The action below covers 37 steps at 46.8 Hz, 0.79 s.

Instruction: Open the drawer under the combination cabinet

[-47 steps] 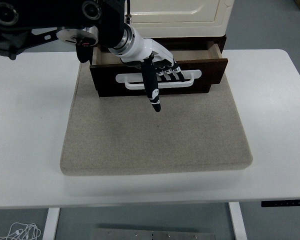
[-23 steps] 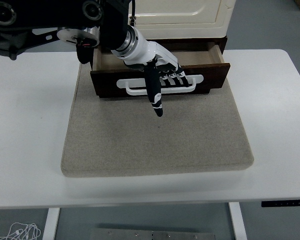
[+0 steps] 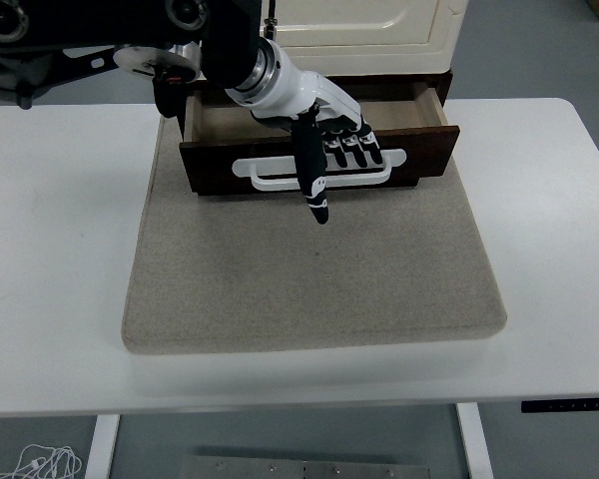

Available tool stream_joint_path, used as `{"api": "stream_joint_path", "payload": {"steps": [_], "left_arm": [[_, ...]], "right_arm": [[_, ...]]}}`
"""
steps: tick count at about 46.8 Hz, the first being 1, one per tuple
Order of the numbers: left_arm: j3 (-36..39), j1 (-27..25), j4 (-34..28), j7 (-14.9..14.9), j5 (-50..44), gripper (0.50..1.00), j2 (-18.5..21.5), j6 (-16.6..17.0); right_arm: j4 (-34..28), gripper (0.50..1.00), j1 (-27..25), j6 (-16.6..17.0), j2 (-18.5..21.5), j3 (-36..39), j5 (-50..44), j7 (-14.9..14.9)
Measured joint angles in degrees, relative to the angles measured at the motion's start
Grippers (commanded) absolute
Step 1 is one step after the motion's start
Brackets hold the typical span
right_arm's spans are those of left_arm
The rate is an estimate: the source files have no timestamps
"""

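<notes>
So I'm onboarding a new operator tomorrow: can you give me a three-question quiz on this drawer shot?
1. True or false: the dark wooden drawer is partly pulled out of the cream cabinet.
2. Which hand is hooked in the white handle? A) the left hand B) the right hand C) a person's hand
3. Fill in: the cabinet stands on a ____ mat on the white table.

Key:
1. True; its inside shows, and nothing can be seen in the visible part.
2. A; the left hand curls three fingers through the handle, and one black digit points down past it.
3. Beige (grey-beige).
</notes>
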Motion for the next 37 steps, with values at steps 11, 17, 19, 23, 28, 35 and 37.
{"api": "stream_joint_path", "payload": {"steps": [11, 17, 19, 23, 28, 35, 37], "left_arm": [[-2.4, -0.1, 0.0, 0.0, 0.2, 1.0, 0.1, 0.1], [-5.0, -0.2, 0.1, -0.2, 0.1, 1.0, 0.7, 0.1], [-5.9, -0.3, 0.2, -0.3, 0.1, 1.0, 1.1, 0.1], [-8.4, -0.4, 0.3, -0.6, -0.1, 1.0, 2.1, 0.1], [-12.3, -0.4, 0.6, -0.8, -0.2, 1.0, 3.4, 0.1], [-19.0, 0.2, 1.6, -1.5, -0.8, 1.0, 5.8, 0.0], [-21.0, 0.5, 2.3, -2.0, -0.8, 1.0, 6.3, 0.0]], "right_arm": [[0.0, 0.926, 0.0, 0.0, 0.0, 0.0, 0.0, 0.0], [0.0, 0.928, 0.0, 0.0, 0.0, 0.0, 0.0, 0.0], [0.0, 0.926, 0.0, 0.0, 0.0, 0.0, 0.0, 0.0], [0.0, 0.926, 0.0, 0.0, 0.0, 0.0, 0.0, 0.0], [0.0, 0.926, 0.0, 0.0, 0.0, 0.0, 0.0, 0.0], [0.0, 0.926, 0.0, 0.0, 0.0, 0.0, 0.0, 0.0], [0.0, 0.928, 0.0, 0.0, 0.0, 0.0, 0.0, 0.0]]}}
